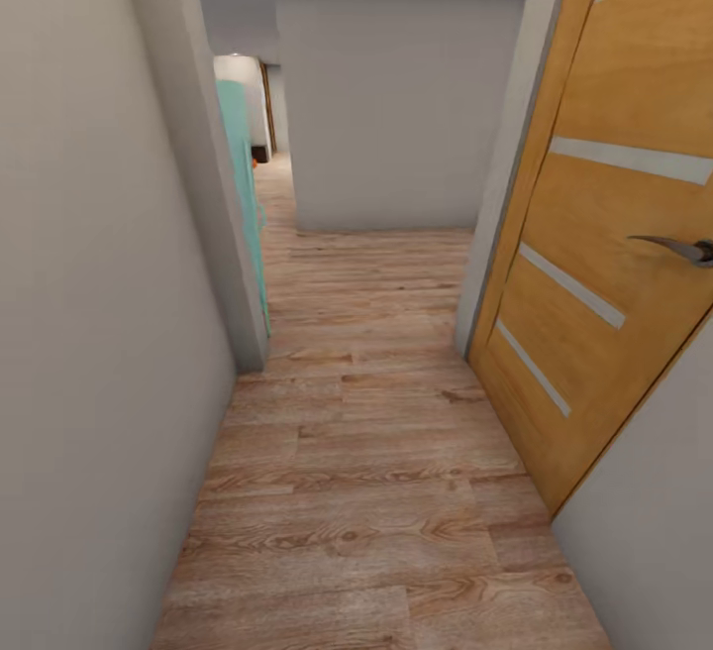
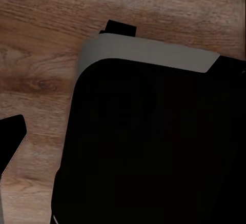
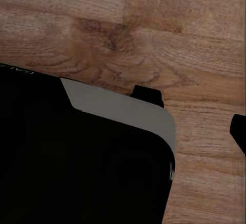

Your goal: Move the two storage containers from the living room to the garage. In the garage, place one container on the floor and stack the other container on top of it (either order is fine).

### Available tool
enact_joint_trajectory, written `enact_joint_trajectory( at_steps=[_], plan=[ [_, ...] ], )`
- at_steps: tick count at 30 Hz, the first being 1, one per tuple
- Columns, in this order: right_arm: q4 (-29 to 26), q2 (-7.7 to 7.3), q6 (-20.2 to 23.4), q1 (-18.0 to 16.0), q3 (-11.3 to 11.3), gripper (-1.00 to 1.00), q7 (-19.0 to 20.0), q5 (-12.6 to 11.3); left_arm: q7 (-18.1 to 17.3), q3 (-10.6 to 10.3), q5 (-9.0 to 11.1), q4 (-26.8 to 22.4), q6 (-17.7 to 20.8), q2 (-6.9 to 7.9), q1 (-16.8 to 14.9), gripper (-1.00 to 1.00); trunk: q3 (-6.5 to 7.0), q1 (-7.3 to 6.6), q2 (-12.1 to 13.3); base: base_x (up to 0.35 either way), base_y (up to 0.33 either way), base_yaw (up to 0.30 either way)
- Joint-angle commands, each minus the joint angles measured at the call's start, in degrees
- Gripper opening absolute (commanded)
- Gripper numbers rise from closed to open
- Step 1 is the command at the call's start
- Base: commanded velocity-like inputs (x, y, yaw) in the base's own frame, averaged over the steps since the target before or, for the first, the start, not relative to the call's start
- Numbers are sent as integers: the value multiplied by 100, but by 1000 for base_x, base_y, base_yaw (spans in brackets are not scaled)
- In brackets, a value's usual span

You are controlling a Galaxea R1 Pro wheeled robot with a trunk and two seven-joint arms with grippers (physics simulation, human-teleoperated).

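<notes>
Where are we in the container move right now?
Nothing looks done yet. The head view shows a narrow hallway with wood-plank flooring, an open wooden door on the right and a teal door ahead on the left. No container appears between the grippers. The robot is in transit; fetching, carrying and stacking both containers in the garage remain.

A narrow hallway of pale wood-plank flooring (image 1: 376, 452) runs between a plain grey wall (image 1: 89, 333) on one side and an open wood-panelled door (image 1: 604, 234) on the other, the door carrying a curved metal handle (image 1: 678, 250) (pale inlaid stripes cross its panels). Farther along, a teal panel (image 1: 243, 174) stands beside a wall corner, and a grey wall (image 1: 396, 105) closes the far end.
</notes>
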Motion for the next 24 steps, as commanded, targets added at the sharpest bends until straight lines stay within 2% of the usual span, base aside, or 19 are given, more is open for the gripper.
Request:
enact_joint_trajectory(
  at_steps=[1,15,24],
  plan=[
    [4,1,-15,-3,11,100,3,13,5,27,34,13,-30,-1,-6,100,-2,3,-2,341,0,-80],
    [4,-21,-16,-3,8,100,6,-5,5,27,34,13,-30,-1,-6,100,65,3,-2,341,0,-202],
    [4,-5,-16,-3,8,100,1,8,5,35,34,13,-30,-1,-6,100,67,3,-2,340,3,-25]
  ],
)
